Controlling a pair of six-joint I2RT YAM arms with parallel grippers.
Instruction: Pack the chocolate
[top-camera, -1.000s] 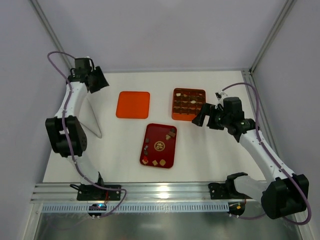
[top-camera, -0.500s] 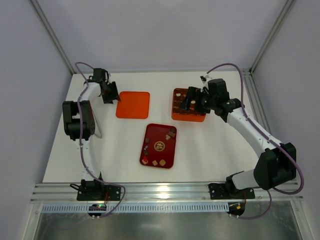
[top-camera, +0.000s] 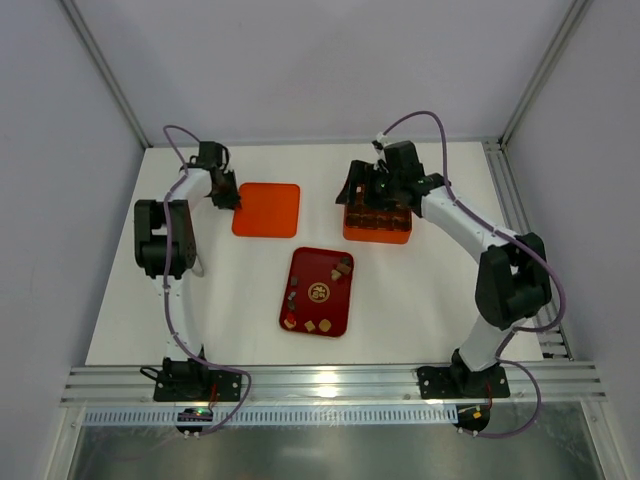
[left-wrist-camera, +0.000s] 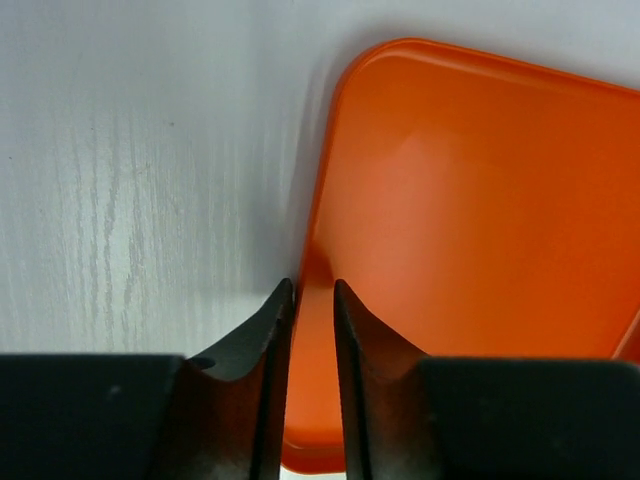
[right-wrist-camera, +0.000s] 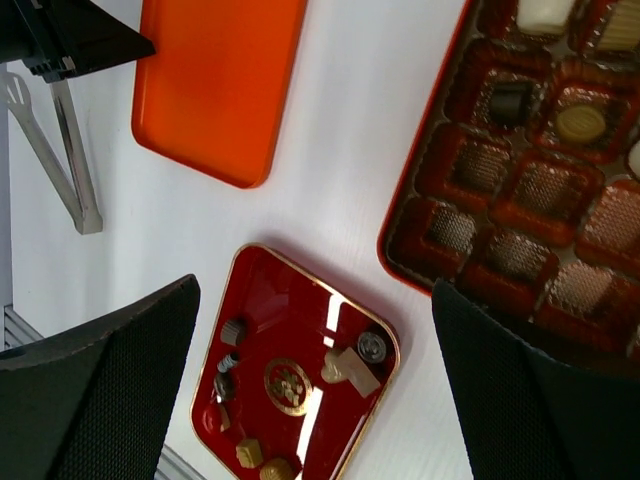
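Several small chocolate pieces (right-wrist-camera: 347, 368), dark, tan and cream, lie in the dark red tray (right-wrist-camera: 265, 290), mid-table in the top view (top-camera: 312, 265). More chocolate (right-wrist-camera: 580, 122) fills some cells of the orange box (right-wrist-camera: 470, 165); the near cells are empty. My right gripper (right-wrist-camera: 315, 285) hangs open and empty, high above the gap between tray and box, and sits over the box's left part (top-camera: 362, 192). My left gripper (left-wrist-camera: 312, 300) is shut on the left rim of the flat orange lid (left-wrist-camera: 470, 200), one finger (left-wrist-camera: 272, 330) outside it and one inside.
The orange lid (top-camera: 266, 210) lies on the white table left of the box (top-camera: 378, 230). Metal tongs lie near the left arm. Walls and frame posts close in the back and sides.
The left arm came down to the lid's edge and its jaws narrowed onto the rim. The right arm moved left and back, from beside the box to over it.
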